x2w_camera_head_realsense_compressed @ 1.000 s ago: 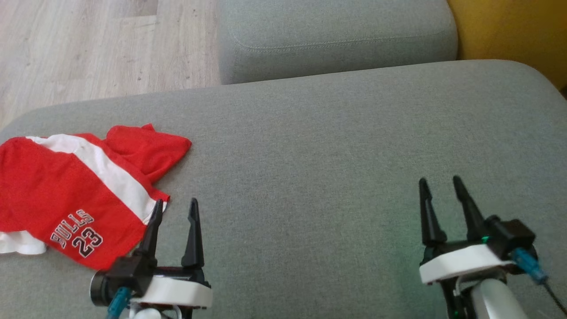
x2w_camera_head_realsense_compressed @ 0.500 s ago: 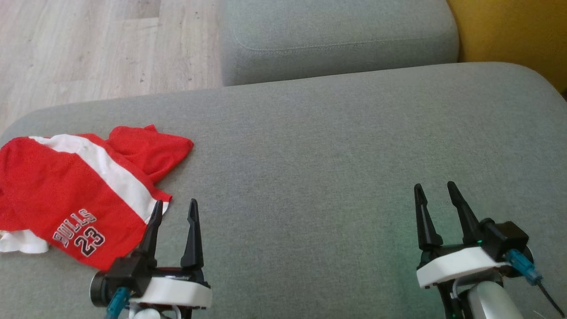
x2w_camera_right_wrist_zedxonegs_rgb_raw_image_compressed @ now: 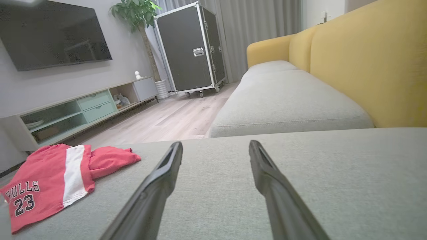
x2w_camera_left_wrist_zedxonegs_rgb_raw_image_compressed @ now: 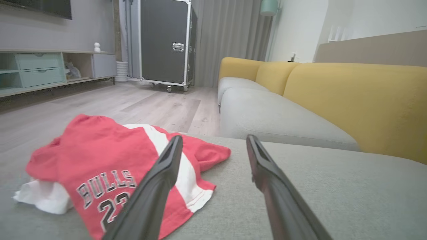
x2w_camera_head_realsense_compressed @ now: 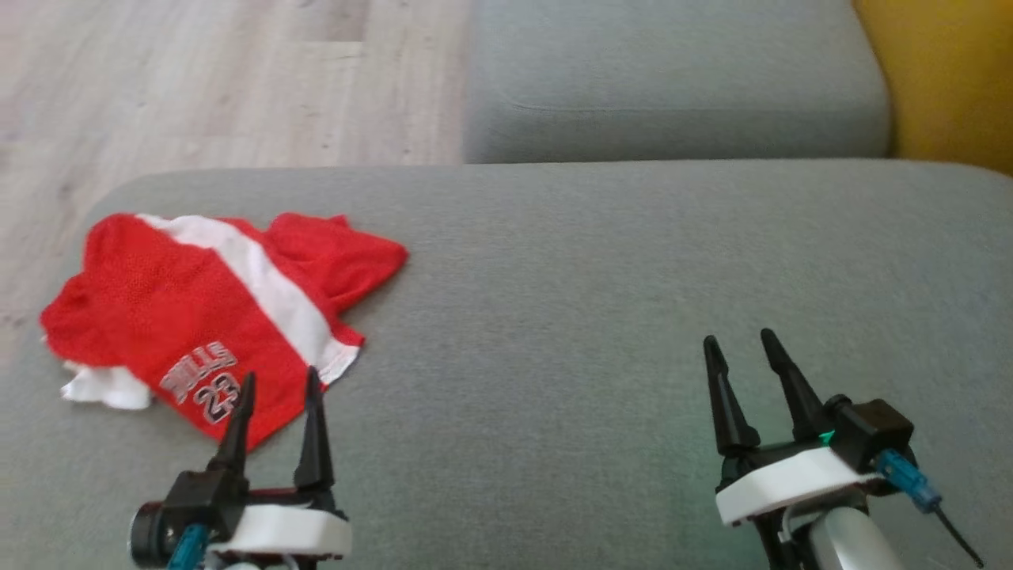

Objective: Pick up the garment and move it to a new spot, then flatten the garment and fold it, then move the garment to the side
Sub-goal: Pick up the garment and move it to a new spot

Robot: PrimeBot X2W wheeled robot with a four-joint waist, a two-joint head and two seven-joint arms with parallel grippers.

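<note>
The garment [x2w_camera_head_realsense_compressed: 182, 317], a red jersey with a white stripe and "BULLS 23" lettering, lies crumpled on the left part of the grey sofa seat [x2w_camera_head_realsense_compressed: 554, 317]. My left gripper [x2w_camera_head_realsense_compressed: 280, 374] stands open at the jersey's near right edge, its fingertips over the hem and nothing between them. The left wrist view shows the garment [x2w_camera_left_wrist_zedxonegs_rgb_raw_image_compressed: 100, 150] just ahead and left of that open gripper [x2w_camera_left_wrist_zedxonegs_rgb_raw_image_compressed: 214, 138]. My right gripper [x2w_camera_head_realsense_compressed: 739, 337] is open over bare cushion far to the right. From the right wrist, the garment [x2w_camera_right_wrist_zedxonegs_rgb_raw_image_compressed: 43, 180] lies far left of the open gripper [x2w_camera_right_wrist_zedxonegs_rgb_raw_image_compressed: 215, 143].
A second grey seat cushion [x2w_camera_head_realsense_compressed: 673, 79] lies beyond this one, with the yellow backrest [x2w_camera_head_realsense_compressed: 950, 79] at the right. Wooden floor [x2w_camera_head_realsense_compressed: 198, 79] runs past the seat's far left edge. A black wheeled case [x2w_camera_left_wrist_zedxonegs_rgb_raw_image_compressed: 165, 43] and a low cabinet [x2w_camera_right_wrist_zedxonegs_rgb_raw_image_compressed: 83, 106] stand across the room.
The head view has swung left, so the jersey and sofa sit further right in the picture. The jersey lies as before. Both grippers stay open.
</note>
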